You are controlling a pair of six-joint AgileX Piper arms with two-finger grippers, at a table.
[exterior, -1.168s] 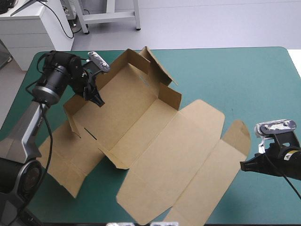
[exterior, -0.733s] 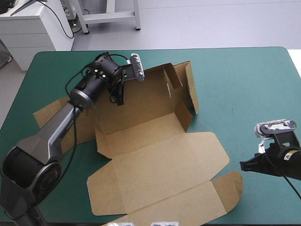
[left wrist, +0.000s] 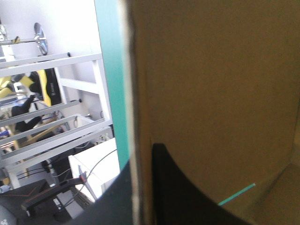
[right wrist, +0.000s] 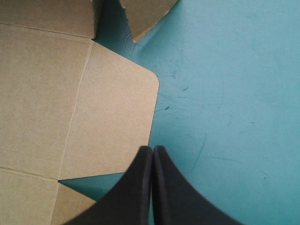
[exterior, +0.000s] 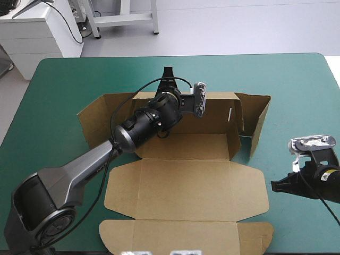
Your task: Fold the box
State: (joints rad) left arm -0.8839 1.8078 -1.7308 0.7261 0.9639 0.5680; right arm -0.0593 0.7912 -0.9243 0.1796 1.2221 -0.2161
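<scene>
The brown box (exterior: pixel 186 186) lies square to the table, with its lid and front flap flat toward the near edge. Its back wall (exterior: pixel 212 103) stands upright, and side flaps rise at both ends. My left gripper (exterior: pixel 168 79) reaches over from the near side and is shut on the back wall's top edge. In the left wrist view the board's edge (left wrist: pixel 136 93) runs between the black fingers of the left gripper (left wrist: pixel 140 161). My right gripper (exterior: pixel 276 186) is shut and holds nothing. It rests over the teal-green cover just off the lid's rounded right flap (right wrist: pixel 112 117), pointed arch at right gripper (right wrist: pixel 152 149).
The box's front flap (exterior: pixel 186 235) reaches nearly to the table's near edge. The right side flap (exterior: pixel 260 119) stands tilted outward. Teal-green cover (exterior: pixel 303 101) shows to the right of the box and behind the back wall.
The left arm swung right along the far side, turning the box from a diagonal to square with the table. The back wall now stands up. The right arm has not moved.
</scene>
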